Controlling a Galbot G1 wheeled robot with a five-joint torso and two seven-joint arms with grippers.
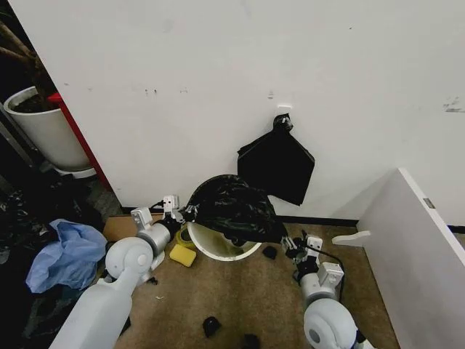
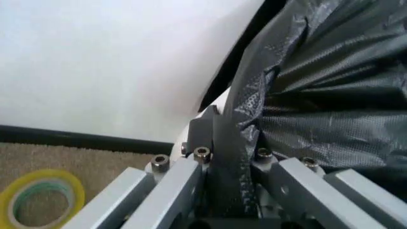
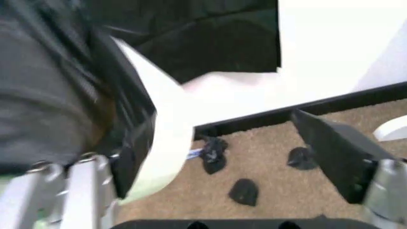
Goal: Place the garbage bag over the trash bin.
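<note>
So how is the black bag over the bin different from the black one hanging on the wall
The garbage bag is glossy and crinkled, bunched in a mound over the trash bin; the hanging bag looks matte and lies flat against the wall. The garbage bag is pinched by the left gripper at its edge; the hanging bag dangles from a wall hook, untouched, with a knotted top. Both are black plastic.

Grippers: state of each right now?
Left gripper: shut on the garbage bag.
Right gripper: open, one finger by the trash bin rim.
</note>
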